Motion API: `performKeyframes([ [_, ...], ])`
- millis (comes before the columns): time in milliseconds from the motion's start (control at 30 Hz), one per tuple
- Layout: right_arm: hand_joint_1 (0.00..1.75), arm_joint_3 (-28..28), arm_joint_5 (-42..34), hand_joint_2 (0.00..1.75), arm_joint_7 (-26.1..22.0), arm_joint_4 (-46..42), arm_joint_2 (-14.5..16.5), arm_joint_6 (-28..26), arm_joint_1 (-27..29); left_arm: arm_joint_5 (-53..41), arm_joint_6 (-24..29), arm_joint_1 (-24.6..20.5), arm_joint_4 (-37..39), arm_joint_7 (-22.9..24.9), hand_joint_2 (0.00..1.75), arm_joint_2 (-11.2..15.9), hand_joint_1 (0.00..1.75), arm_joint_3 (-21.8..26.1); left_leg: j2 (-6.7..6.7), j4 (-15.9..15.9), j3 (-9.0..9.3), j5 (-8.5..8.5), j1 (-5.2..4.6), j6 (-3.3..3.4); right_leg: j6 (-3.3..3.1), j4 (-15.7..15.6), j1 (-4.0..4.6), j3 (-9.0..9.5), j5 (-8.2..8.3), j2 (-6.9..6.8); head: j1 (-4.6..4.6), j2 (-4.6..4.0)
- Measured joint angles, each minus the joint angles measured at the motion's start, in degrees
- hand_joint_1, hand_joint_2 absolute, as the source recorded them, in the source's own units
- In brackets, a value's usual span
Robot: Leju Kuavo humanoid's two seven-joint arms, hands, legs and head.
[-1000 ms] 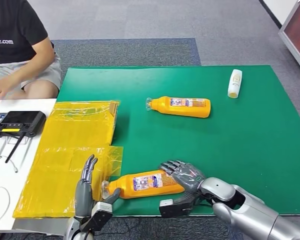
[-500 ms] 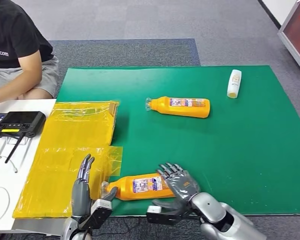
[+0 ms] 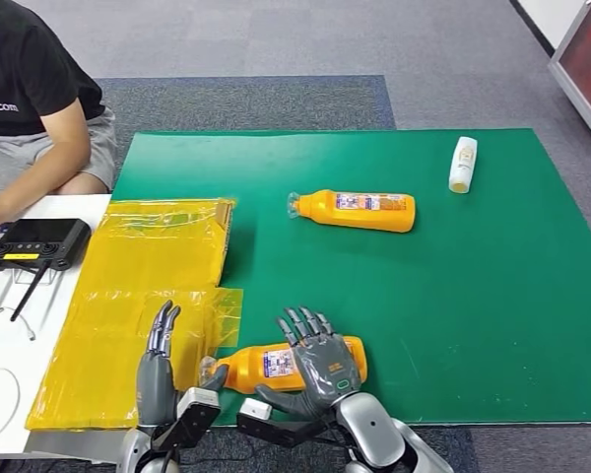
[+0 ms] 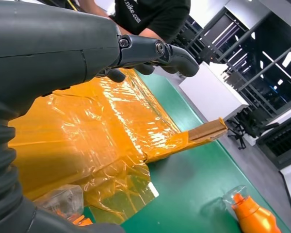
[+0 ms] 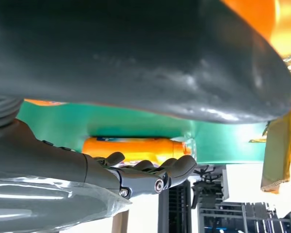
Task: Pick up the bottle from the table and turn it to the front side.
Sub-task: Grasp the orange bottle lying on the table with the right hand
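A Kuavo humanoid's right hand (image 3: pixel 318 363) lies over the body of an orange bottle (image 3: pixel 278 367) lying on its side at the near edge of a green mat (image 3: pixel 486 296), fingers spread across the label and thumb stretched out along the near side — whether it truly grips the bottle cannot be told. The left hand (image 3: pixel 159 370) stands just beside the bottle's clear-capped neck, fingers raised and apart, holding nothing. A second orange bottle (image 3: pixel 352 210) lies on its side mid-mat, well apart, and a small white bottle (image 3: pixel 463 164) rests near the far right. Crinkled yellow plastic sheeting (image 3: pixel 144 296) covers the mat's left edge, where a person in a black shirt (image 3: pixel 25 69) sits behind a black device (image 3: pixel 35 241) on a white table (image 3: pixel 3 365)
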Motion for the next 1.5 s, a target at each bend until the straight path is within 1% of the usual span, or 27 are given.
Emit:
performKeyframes([
  [267,0.0,-1.33,-0.83,0.0,-0.61,0.92,0.47,3.25,0.38,-0.41,-0.08,-0.08,0.0,-0.71,1.75,-0.54,0.0,0.8,0.0,0.0,0.01,0.0,0.01,-0.01,0.0,0.0,0.0,-0.01,0.0,0.0,-0.01,0.0],
  [533,0.0,-3.14,-1.6,0.0,-1.26,2.1,0.21,3.15,1.79,-0.01,-0.04,-0.02,0.0,-0.77,1.75,-0.51,0.0,1.52,0.0,0.0,0.0,0.0,0.0,0.0,0.0,0.0,0.0,-0.01,0.0,0.0,-0.02,0.0],
  [1033,0.0,-3.45,-1.1,0.0,-2.62,3.68,-0.33,3.62,2.18,0.44,-0.03,0.48,0.0,-0.91,1.75,-0.43,0.0,2.14,0.0,0.0,0.0,-0.01,0.0,0.01,0.0,0.0,0.01,0.0,0.0,0.0,-0.02,0.0],
  [1200,0.0,-3.36,-0.5,0.0,-4.02,4.69,-0.33,3.6,1.77,0.78,0.02,0.49,0.0,-1.48,1.75,-0.43,0.0,2.54,0.0,0.0,0.0,-0.01,0.0,0.01,0.0,0.0,0.0,0.0,0.0,0.0,-0.01,0.0],
  [1333,0.0,-3.21,0.55,1.75,-4.75,6.35,-0.35,3.22,0.68,1.11,0.05,0.5,-0.01,-1.97,1.75,-0.39,0.0,2.73,0.0,0.0,0.0,-0.01,0.0,0.01,0.0,0.0,0.0,0.01,0.0,0.0,-0.01,0.0],
  [1500,0.0,-3.46,-0.17,1.75,-5.34,9.23,-0.2,0.29,-0.73,1.42,0.39,0.48,0.0,-2.48,1.75,-0.15,0.0,2.89,0.0,0.0,0.02,0.0,0.0,0.02,0.0,0.0,0.0,0.03,0.0,-0.01,-0.01,0.0],
])
